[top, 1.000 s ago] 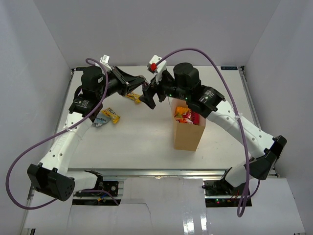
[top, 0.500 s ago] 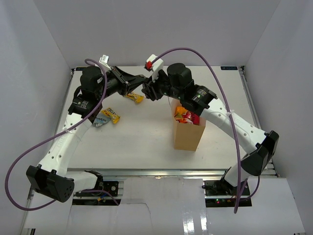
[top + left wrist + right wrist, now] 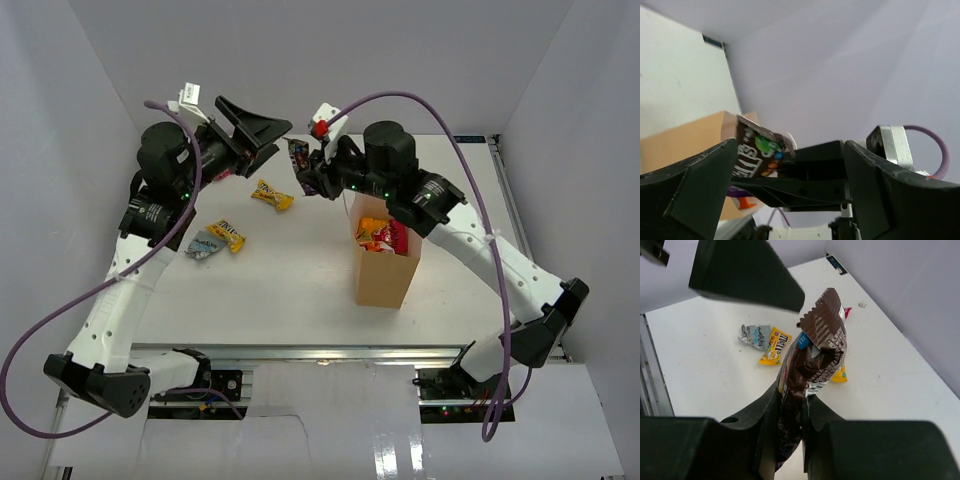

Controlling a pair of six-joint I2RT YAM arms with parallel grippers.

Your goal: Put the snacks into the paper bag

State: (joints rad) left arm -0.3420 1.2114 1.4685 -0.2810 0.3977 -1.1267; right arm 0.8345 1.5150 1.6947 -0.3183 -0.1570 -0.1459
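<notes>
**Item 1.** A brown, crinkly foil candy packet [image 3: 812,360], oblong, with a saw-toothed crimped seal at its end.
- White block lettering is running along its face beside printed round candies in blue, green and orange. The wording is not fully readable.
- Its long axis is lying crosswise to the jaws gripping it, crimped end leading toward the far side of the table.
- It is hanging in the air between the two grippers, to the left of the bag and farther back.

**Item 2.** The right gripper [image 3: 791,407] is pinching the lower part of that packet, its black jaws pressed together with only the foil between them.

**Item 3.** The left gripper [image 3: 280,138] is gaping wide and carrying nothing. Its matte black wedge-shaped fingers are standing just beside the packet's free end.

**Item 4.** A tan kraft paper bag [image 3: 385,280], rectangular and smooth-sided, is standing upright and open on the white table [image 3: 300,290], right of centre. Glossy orange and red packets [image 3: 380,235] are showing in its mouth.

**Item 5.** Loose on the table, left of centre:
- A yellow foil packet [image 3: 776,346] with brown lettering that appears to read "m&m's" is lying flat.
- A crumpled silver-blue packet [image 3: 754,335] is lying against it.
- A second small yellow packet [image 3: 272,195] is lying apart from them, nearer the back.
</notes>
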